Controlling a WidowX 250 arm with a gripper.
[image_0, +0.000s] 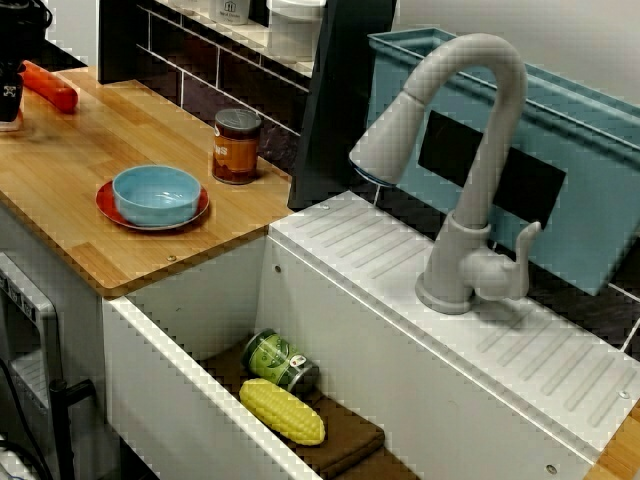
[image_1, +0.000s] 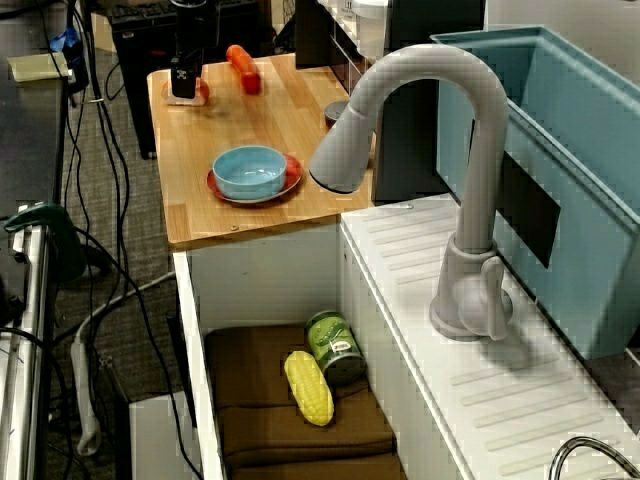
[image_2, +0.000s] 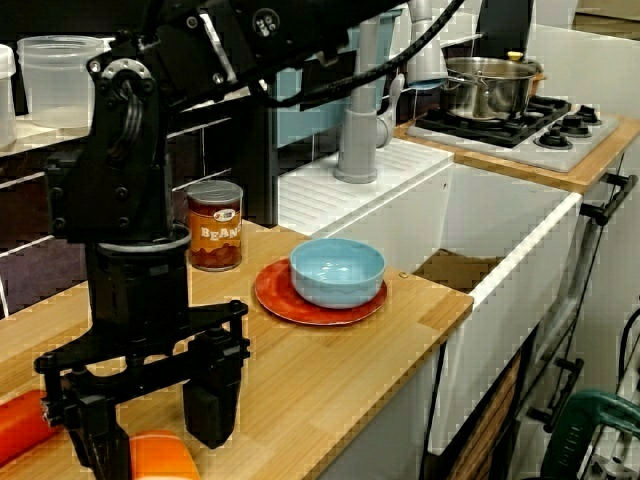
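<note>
In the counter-level view my black gripper (image_2: 158, 438) points down at the wooden counter (image_2: 330, 370) with its fingers (image_2: 213, 395) spread wide. A rounded orange object (image_2: 166, 462) lies low between them, near the frame's bottom edge. I cannot tell whether the fingers touch it. A red-orange carrot-like piece (image_2: 18, 427) lies just to the left. In the high view along the counter, the gripper (image_1: 183, 85) stands at the counter's far end beside the orange object (image_1: 203, 90) and the carrot piece (image_1: 243, 68). The view over the sink catches only the gripper's edge (image_0: 10, 100).
A blue bowl (image_2: 337, 271) sits on a red plate (image_2: 285, 298) mid-counter, with a bean can (image_2: 215, 226) behind it. The sink (image_1: 200, 330) holds a green can (image_1: 335, 345) and a corn cob (image_1: 309, 387) on a brown mat. A grey faucet (image_0: 470, 190) arches over the drainboard.
</note>
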